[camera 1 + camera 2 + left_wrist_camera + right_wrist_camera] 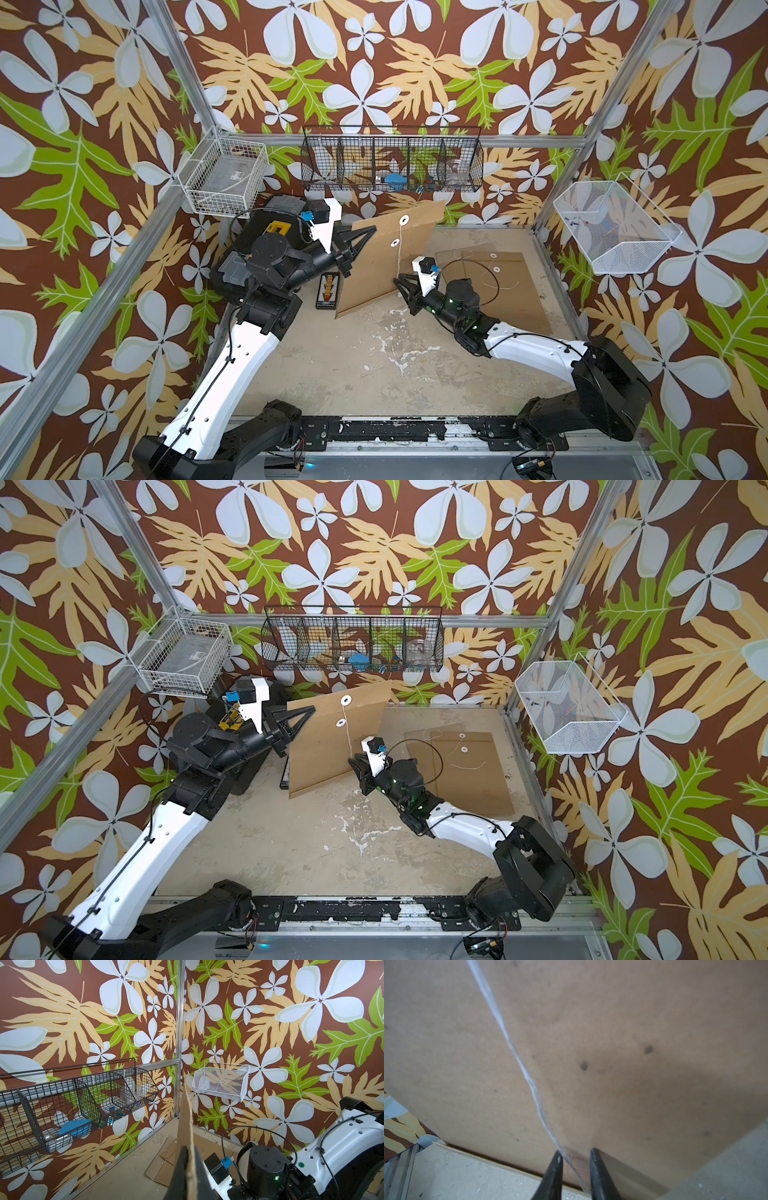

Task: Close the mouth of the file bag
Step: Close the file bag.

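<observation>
A brown file bag [382, 266] [324, 750] hangs tilted above the table, flap folded over. My left gripper [370, 231] [308, 711] [188, 1167] is shut on its upper left edge and holds it up. Two white round buttons [403, 219] sit on the bag's face, and a white string [400, 259] [517, 1057] hangs down from them. My right gripper [397, 281] [351, 762] [575, 1155] sits low against the bag's face. The string runs between its fingers, touching one fingertip [558, 1157]. A narrow gap still shows between the jaws.
A second file bag [503, 286] lies flat on the table behind the right arm, its string loose. A black case of small parts [328, 291] lies by the hanging bag's lower left corner. Wire baskets [390, 162] hang on the walls, and toolboxes [282, 208] sit far left.
</observation>
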Robot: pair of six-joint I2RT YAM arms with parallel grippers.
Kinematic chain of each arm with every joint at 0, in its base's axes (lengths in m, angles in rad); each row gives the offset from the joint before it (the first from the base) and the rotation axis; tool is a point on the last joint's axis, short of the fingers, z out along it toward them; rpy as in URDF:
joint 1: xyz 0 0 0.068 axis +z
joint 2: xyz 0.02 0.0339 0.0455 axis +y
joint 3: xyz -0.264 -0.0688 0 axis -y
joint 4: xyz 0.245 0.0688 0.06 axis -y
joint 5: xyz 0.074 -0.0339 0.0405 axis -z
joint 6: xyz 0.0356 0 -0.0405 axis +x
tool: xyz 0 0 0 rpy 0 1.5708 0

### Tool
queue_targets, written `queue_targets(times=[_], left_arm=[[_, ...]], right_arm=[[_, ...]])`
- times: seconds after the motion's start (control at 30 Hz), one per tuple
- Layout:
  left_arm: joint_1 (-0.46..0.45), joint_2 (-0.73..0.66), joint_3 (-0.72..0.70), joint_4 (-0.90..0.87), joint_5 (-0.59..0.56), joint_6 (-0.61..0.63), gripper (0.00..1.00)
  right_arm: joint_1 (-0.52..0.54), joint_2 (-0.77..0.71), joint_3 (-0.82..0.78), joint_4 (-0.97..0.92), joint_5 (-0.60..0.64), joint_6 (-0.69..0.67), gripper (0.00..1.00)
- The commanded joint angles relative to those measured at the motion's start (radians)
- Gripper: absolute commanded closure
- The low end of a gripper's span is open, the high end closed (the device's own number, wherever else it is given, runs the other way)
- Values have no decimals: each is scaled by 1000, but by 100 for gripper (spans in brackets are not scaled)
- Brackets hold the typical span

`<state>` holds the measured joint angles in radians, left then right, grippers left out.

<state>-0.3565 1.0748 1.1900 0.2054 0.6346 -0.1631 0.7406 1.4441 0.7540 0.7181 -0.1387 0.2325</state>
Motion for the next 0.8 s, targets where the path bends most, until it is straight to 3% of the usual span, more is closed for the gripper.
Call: queue_targets(times=[0.0,0.17,0.4,0.77], left_arm=[[-1,-3,-1,39,-32,-21,100],[-2,20,-4,33,-70,-54,100],[-1,60,-11,24,-117,-109,100],[-1,97,-41,42,-108,-209,100]], right_arm=[[13,-28,-17,48,-9,28,88],[61,-83,-41,-17,20,26,100],[164,-134,-45,-138,137,20,100],[245,-129,27,-298,219,64,100]])
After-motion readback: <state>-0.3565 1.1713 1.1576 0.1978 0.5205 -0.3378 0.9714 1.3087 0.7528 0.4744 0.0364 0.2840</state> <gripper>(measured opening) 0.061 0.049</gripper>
